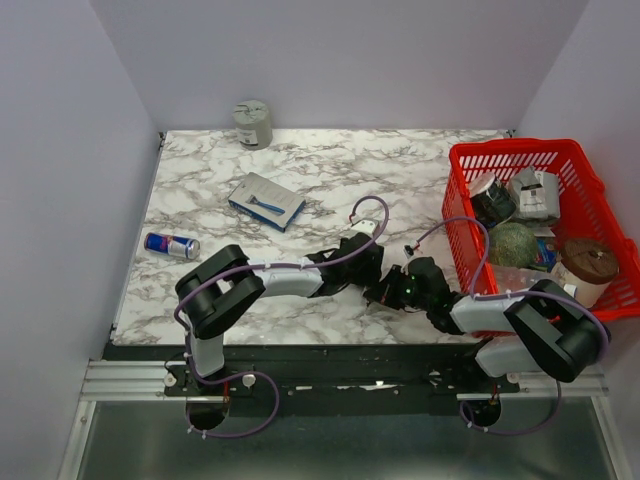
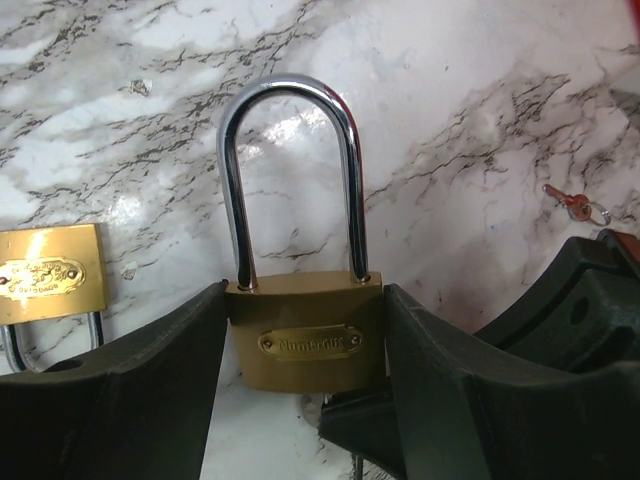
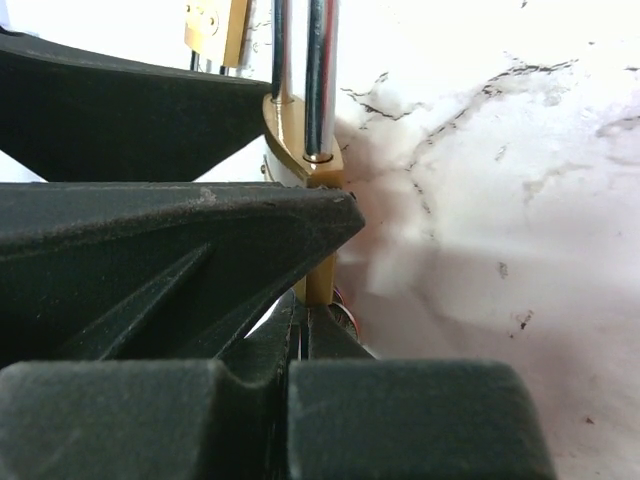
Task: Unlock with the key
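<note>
A brass padlock (image 2: pixel 305 340) with a closed steel shackle (image 2: pixel 290 95) stands between my left gripper's fingers (image 2: pixel 150 390), which are open around its body. It shows edge-on in the right wrist view (image 3: pixel 305 150). My right gripper (image 3: pixel 303 312) is shut on the key; only a sliver of its ring (image 3: pixel 345 318) shows, right at the padlock's underside. The right fingertips (image 2: pixel 375 420) sit just below the lock body. In the top view both grippers, left (image 1: pixel 360 262) and right (image 1: pixel 388 290), meet at the table's front middle.
A second brass padlock (image 2: pixel 45 285) lies to the left, and a small red key (image 2: pixel 575 205) lies loose to the right. A red basket (image 1: pixel 470 160) of items stands on the right. A blue box (image 1: pixel 266 201), a drink can (image 1: pixel 171 245) and a grey tin (image 1: pixel 253 124) lie further off.
</note>
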